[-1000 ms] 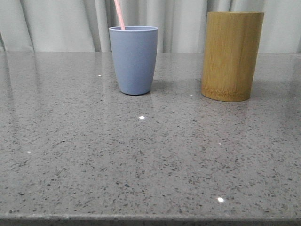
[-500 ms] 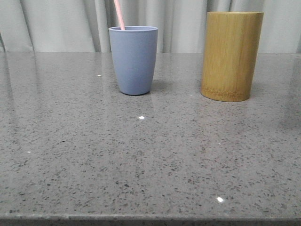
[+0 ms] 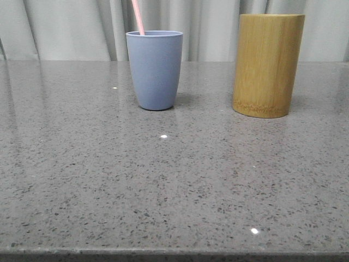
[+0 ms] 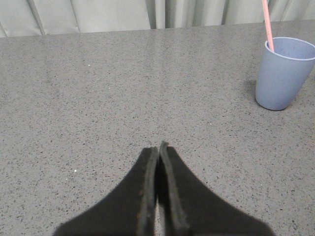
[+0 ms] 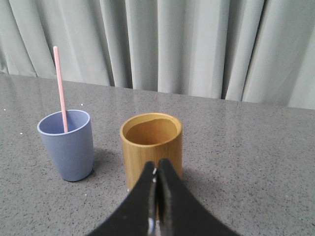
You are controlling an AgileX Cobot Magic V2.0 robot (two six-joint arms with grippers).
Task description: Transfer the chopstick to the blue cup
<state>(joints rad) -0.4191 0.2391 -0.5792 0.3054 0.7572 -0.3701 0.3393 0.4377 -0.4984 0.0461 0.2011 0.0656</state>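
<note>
The blue cup (image 3: 155, 69) stands upright on the grey table, left of the bamboo holder (image 3: 268, 64). A pale pink chopstick (image 3: 138, 17) leans inside the cup, only its upper end showing. The cup also shows in the left wrist view (image 4: 283, 73) with the chopstick (image 4: 267, 25), and in the right wrist view (image 5: 68, 144) with the chopstick (image 5: 60, 88). My left gripper (image 4: 158, 146) is shut and empty, well short of the cup. My right gripper (image 5: 157, 164) is shut and empty, in front of the bamboo holder (image 5: 151, 146), whose inside looks empty. Neither gripper shows in the front view.
The grey speckled tabletop (image 3: 163, 180) stretches to a front edge at the bottom of the front view. Pale curtains (image 3: 71, 27) hang behind the table.
A faint dark reflection at the table's right side in the front view has faded. The cup, chopstick and holder have not moved.
</note>
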